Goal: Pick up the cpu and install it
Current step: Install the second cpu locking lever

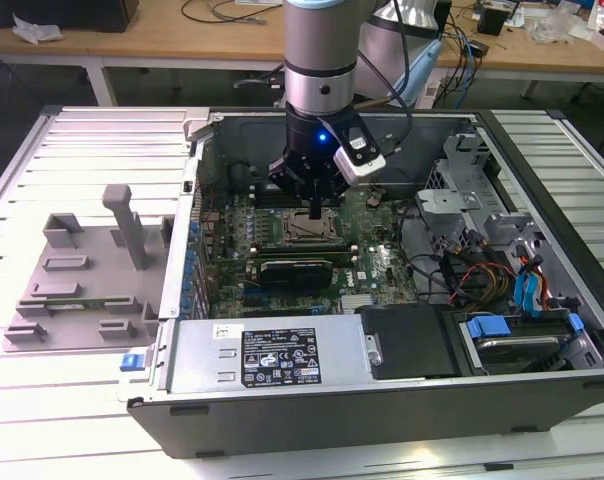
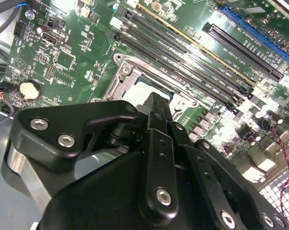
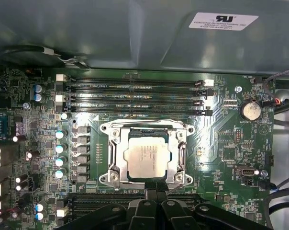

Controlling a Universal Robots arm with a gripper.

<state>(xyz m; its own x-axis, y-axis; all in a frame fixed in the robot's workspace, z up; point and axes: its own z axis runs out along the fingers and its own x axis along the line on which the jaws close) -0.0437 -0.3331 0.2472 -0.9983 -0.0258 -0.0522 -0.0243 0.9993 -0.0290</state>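
Note:
The cpu [image 3: 147, 155], a small square chip with a pale silver top, lies flat inside the metal-rimmed socket frame [image 3: 111, 160] on the green motherboard [image 3: 230, 143]. My gripper [image 3: 156, 190] hangs just above the socket, its black fingers [image 3: 151, 194] pressed together into one narrow tip at the chip's edge, with nothing between them. In the second wrist view the same tip [image 2: 156, 103] covers part of the pale cpu [image 2: 137, 91]. In the exterior view the gripper [image 1: 315, 212] is inside the open computer case, right over the socket [image 1: 304, 232].
Memory slots [image 3: 135, 96] run beside the socket. A black ribbed block [image 1: 297, 270] sits just in front of it. A grey plastic tray [image 1: 82, 270] lies on the exterior view's left, outside the case. Power supply [image 1: 272, 355], drive bays and cables [image 1: 482, 275] occupy the case's front and the exterior view's right.

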